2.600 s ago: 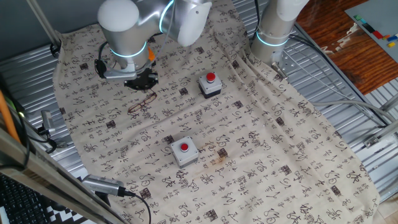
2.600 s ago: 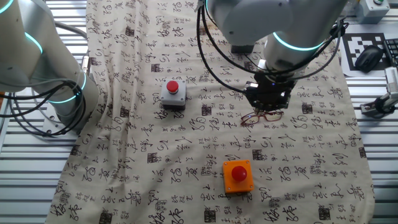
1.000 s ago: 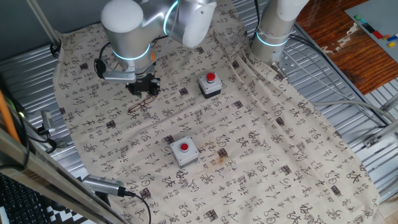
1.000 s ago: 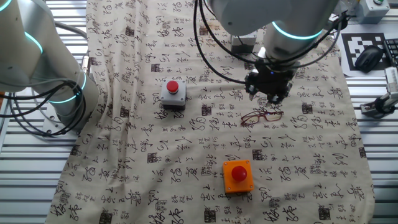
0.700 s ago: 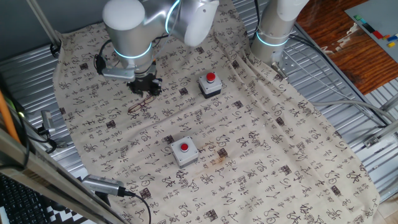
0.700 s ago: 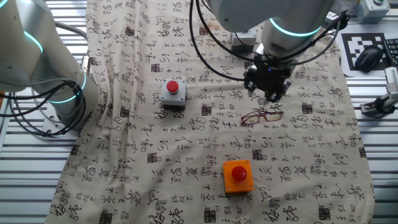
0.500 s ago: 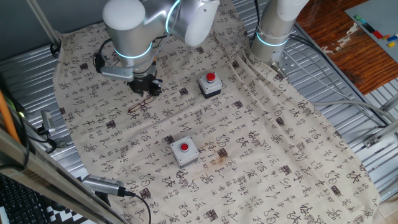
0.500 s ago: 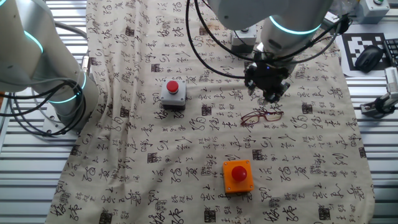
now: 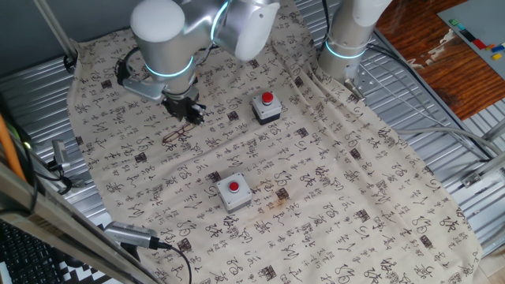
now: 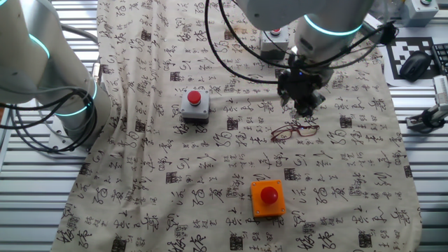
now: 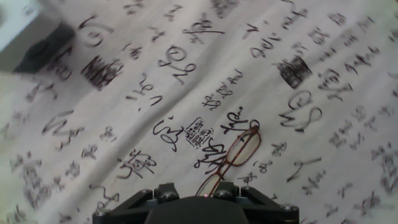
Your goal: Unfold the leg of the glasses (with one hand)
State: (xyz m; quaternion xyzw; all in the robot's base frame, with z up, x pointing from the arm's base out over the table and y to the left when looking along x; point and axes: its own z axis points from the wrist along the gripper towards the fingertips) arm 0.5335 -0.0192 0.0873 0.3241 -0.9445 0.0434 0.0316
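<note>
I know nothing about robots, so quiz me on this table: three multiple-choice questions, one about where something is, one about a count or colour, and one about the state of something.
1. Where are the glasses?
A. On the printed cloth, below the hand
B. On top of a button box
C. On the bare metal table

2. How many button boxes sit on the cloth in the one fixed view?
A. One
B. Two
C. Four

3. What is the hand doing with the glasses?
A. Lifting them in the air
B. Pressing them flat
C. Hovering above them without holding them

Answers:
1. A: the thin reddish frame lies on the cloth, just under the hand.
2. B: one box is near the robot base and another box is nearer the front.
3. C: the other fixed view shows a gap between hand and frame.
</note>
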